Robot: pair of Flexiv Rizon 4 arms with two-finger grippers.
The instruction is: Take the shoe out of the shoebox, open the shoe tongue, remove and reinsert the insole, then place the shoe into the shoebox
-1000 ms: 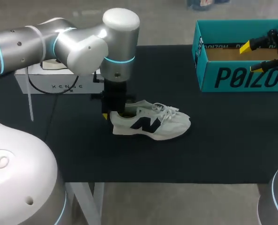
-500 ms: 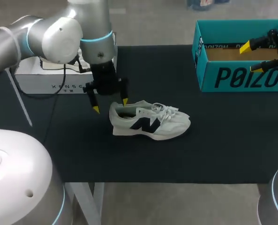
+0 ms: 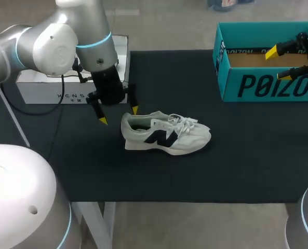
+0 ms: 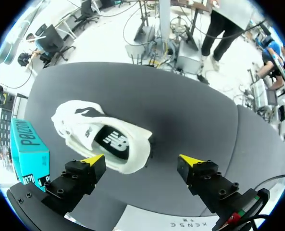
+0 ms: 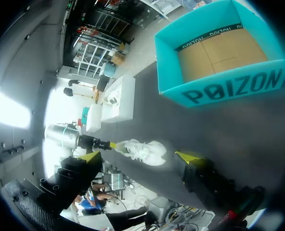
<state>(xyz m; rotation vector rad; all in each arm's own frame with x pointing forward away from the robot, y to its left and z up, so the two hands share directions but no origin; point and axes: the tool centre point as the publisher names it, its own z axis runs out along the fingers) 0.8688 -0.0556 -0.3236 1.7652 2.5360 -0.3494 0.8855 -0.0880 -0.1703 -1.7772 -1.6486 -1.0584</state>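
Shoe (image 3: 164,134) is lying unboxed, insole (image 4: 114,143) in, awaiting the shoebox (image 3: 268,78); your left gripper (image 3: 119,114) is hovering wide open at its ten o'clock.

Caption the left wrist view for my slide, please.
Open left pincer poised at the heel of the white shoe on the black table, teal shoebox beside it.

The left arm (image 3: 55,41) has rounded silver-grey links with white joint caps and a glowing light-blue ring (image 3: 94,40) at the joint. A thin black cable (image 3: 62,88) hangs by its wrist. The left hand (image 3: 119,114) and right hand (image 3: 278,63) are black. Their fingers (image 4: 77,180) carry visible screw heads and yellow wedge tips.
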